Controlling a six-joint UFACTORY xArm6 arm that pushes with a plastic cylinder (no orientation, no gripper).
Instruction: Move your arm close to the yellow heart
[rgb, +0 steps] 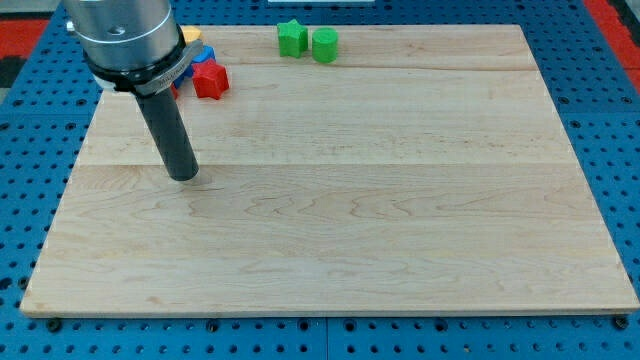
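The arm ends in a dark rod, and my tip (184, 177) rests on the wooden board (400, 230) in its left part, about halfway between the view's top and bottom. There are no fingers on this arm, so nothing opens or closes, and the rod holds nothing; the tip touches no block. The nearest block is a red star (210, 80), which lies toward the view's top, a little to the right of the rod. Just above it a blue block (203, 53) shows, partly hidden by the metal body of the arm. Beside the blue one, a small yellow piece (191, 36) is visible at the top edge of the board; it may be the yellow heart, but the arm covers most of it and I cannot tell its shape. Further to the right, near the top edge, a green star (291, 37) and a green cylinder (324, 44) stand just beside each other, well apart from the tip.
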